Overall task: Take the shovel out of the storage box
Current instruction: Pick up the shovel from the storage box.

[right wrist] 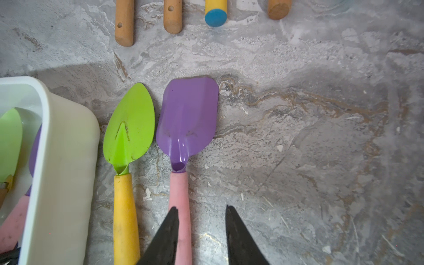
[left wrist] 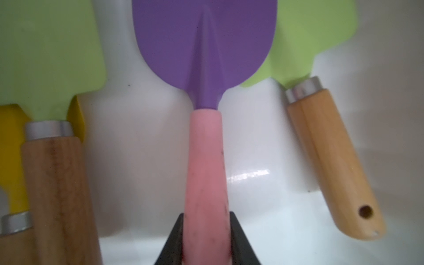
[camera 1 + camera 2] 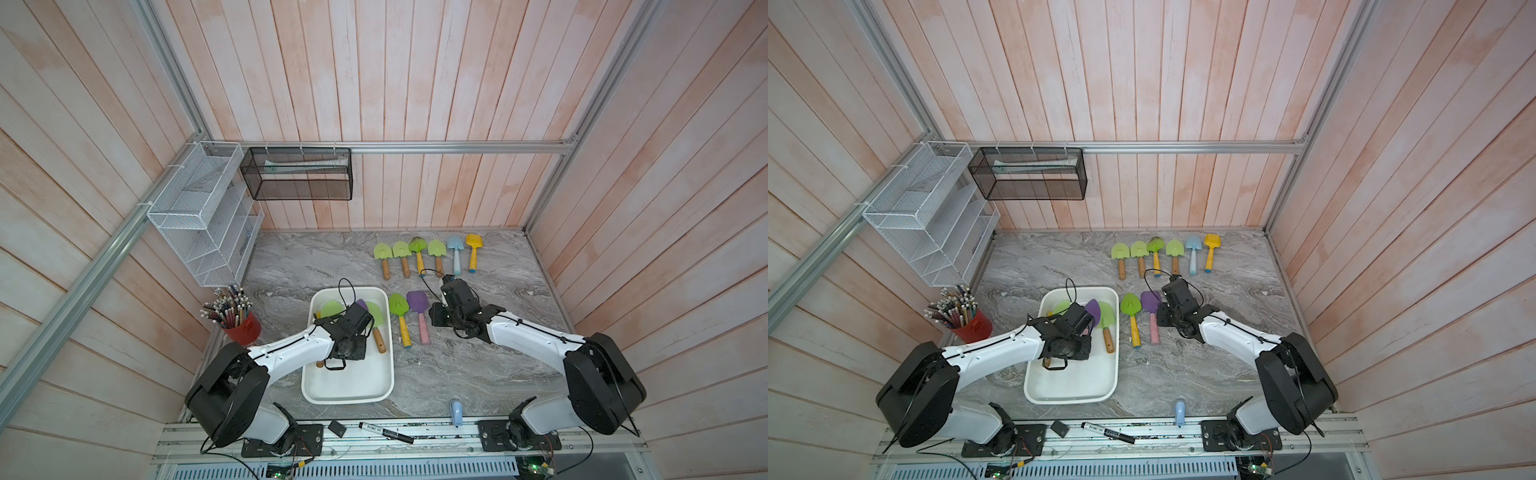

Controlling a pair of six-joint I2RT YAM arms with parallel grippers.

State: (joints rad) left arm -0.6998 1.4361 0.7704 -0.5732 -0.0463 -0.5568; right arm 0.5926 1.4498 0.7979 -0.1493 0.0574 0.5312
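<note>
Left gripper [image 2: 206, 219] clamped on purple shovel [image 2: 204, 52], pink handle, inside storage box [image 2: 142, 160]; right gripper [image 1: 202, 213] parted, empty.

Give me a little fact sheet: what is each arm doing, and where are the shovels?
left end effector: shut on the pink handle of the purple shovel, inside the storage box
right end effector: open, over the table, holding nothing
also in box: green shovels with wooden handles
outside box: row of six shovels at the back; pair of shovels beside the box
</note>
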